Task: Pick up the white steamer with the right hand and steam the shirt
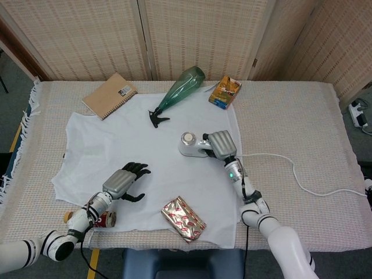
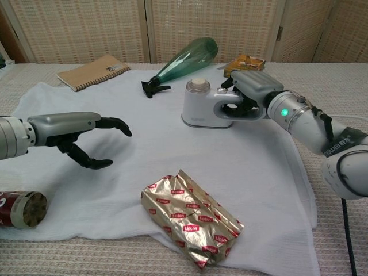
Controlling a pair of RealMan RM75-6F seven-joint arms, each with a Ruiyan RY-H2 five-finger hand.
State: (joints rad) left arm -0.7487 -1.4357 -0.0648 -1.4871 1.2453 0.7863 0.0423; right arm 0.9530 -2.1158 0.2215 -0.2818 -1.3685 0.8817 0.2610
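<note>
My right hand (image 1: 221, 143) (image 2: 253, 95) has its fingers (image 2: 237, 102) wrapped through the loop handle of the white handheld steamer (image 1: 192, 146) (image 2: 208, 108), gripping it. The steamer sits with its flat base down on the white shirt (image 1: 116, 145) (image 2: 144, 144), in the right-hand part of the cloth and a little toward the far side. Its long axis runs left to right across the bench (image 1: 290, 116) (image 2: 339, 75): the body with the round beige cap (image 1: 187, 138) (image 2: 198, 83) on top points left, and the handle end points right, toward my forearm. A white cord (image 1: 302, 180) trails from my right arm across the woven bench cover toward the right edge.

My left hand (image 1: 123, 182) (image 2: 75, 129) is over the near left part of the shirt, holding nothing, with its dark fingers (image 1: 138, 170) (image 2: 112, 122) spread apart and gently curved.

On the near edge of the shirt lies a crinkled gold foil packet with red labels (image 1: 183, 218) (image 2: 192, 218), well apart from the steamer. A green plastic spray bottle (image 1: 177, 93) (image 2: 181, 63) lies on its side at the far edge of the shirt, its black trigger nozzle pointing near and left. A small orange box (image 1: 225, 92) (image 2: 244, 62) sits just right of it, and a brown spiral notebook (image 1: 109, 95) (image 2: 92, 71) lies at the far left. A red can (image 1: 104, 219) (image 2: 20, 210) lies on its side near my left wrist.
</note>
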